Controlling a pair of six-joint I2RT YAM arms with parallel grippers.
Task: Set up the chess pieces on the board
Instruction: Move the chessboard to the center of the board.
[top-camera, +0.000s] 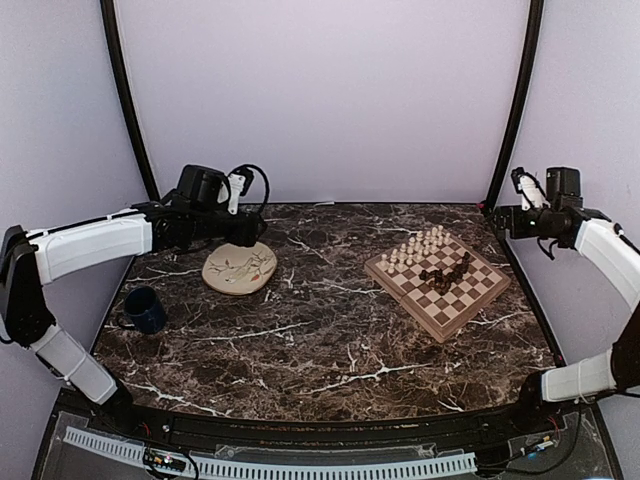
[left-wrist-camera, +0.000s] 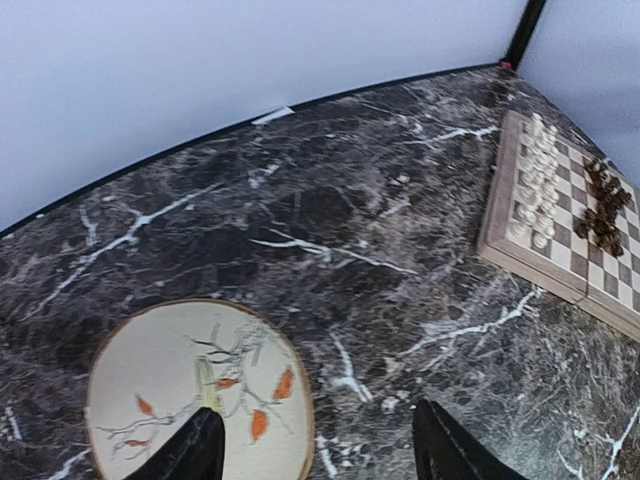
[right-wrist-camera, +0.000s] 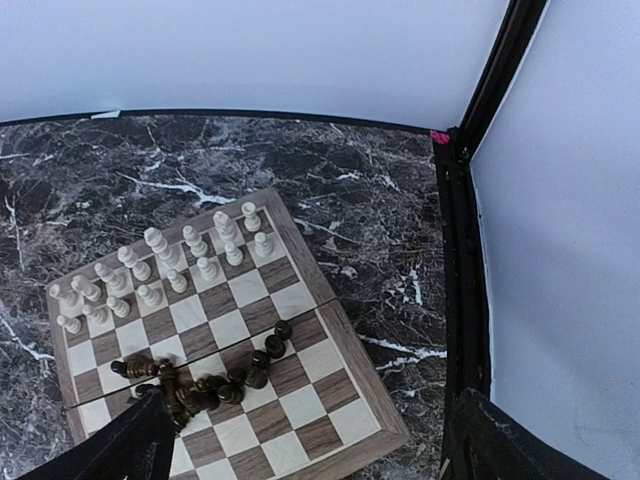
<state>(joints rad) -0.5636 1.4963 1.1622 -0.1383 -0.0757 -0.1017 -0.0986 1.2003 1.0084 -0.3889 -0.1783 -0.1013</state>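
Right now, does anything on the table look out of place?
Yes. The dark pieces sit bunched in a clump mid-way across the board, not in rows like the pale pieces along one edge.

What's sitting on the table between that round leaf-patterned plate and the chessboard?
Nothing: only bare marble tabletop lies between the plate and the chessboard. The top external view shows it best, and the left wrist view confirms it.
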